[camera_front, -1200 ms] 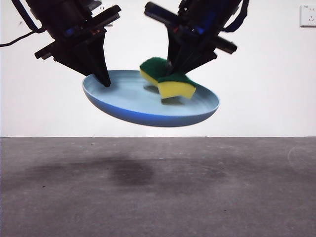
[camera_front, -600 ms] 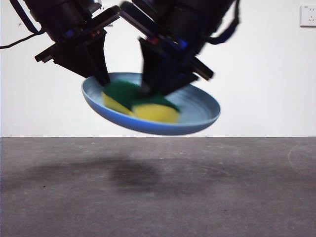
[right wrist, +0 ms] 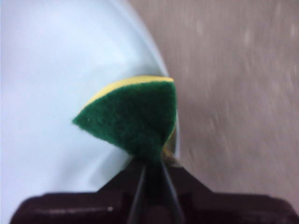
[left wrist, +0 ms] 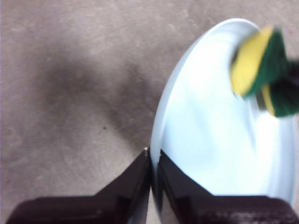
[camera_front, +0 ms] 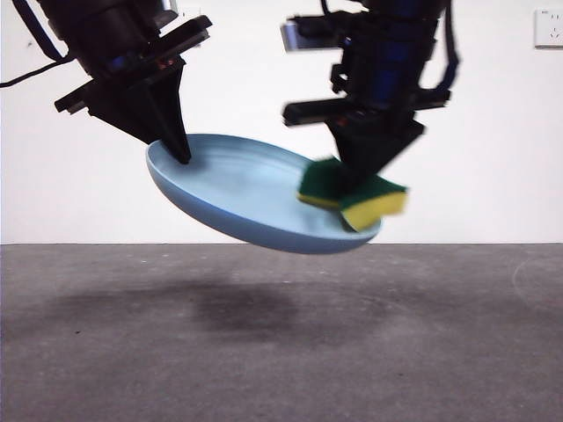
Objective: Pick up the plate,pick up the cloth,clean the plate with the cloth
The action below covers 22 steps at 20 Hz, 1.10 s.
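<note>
The light-blue plate (camera_front: 237,198) hangs tilted in the air above the table. My left gripper (camera_front: 180,151) is shut on its left rim, as the left wrist view (left wrist: 153,161) shows, with the plate (left wrist: 210,140) stretching away from it. My right gripper (camera_front: 356,189) is shut on the cloth, a yellow sponge with a green scouring layer (camera_front: 352,193), and holds it against the plate's right rim. In the right wrist view the cloth (right wrist: 133,116) lies green side up over the plate's edge (right wrist: 56,70). The cloth also shows in the left wrist view (left wrist: 261,70).
The grey table (camera_front: 281,334) lies below with the plate's shadow on it. A white wall stands behind, with a socket (camera_front: 548,28) at the top right.
My right gripper has swept the cloth from the plate's left side across to its right rim. The plate has tilted a little more. The left gripper has stayed in place.
</note>
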Each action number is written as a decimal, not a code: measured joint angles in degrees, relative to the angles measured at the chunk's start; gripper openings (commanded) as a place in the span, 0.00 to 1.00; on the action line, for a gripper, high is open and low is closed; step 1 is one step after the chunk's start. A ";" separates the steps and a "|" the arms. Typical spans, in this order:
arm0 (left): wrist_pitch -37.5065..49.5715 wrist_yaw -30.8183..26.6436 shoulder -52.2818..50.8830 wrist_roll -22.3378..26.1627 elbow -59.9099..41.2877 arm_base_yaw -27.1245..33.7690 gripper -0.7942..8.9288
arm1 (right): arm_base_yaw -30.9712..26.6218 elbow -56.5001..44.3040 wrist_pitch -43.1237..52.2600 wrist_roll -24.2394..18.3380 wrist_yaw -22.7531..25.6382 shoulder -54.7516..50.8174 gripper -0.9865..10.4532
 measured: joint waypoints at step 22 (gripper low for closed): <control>1.79 -4.11 0.22 0.85 -0.33 -0.07 0.07 | 0.50 0.37 -11.04 1.81 -5.42 4.48 0.08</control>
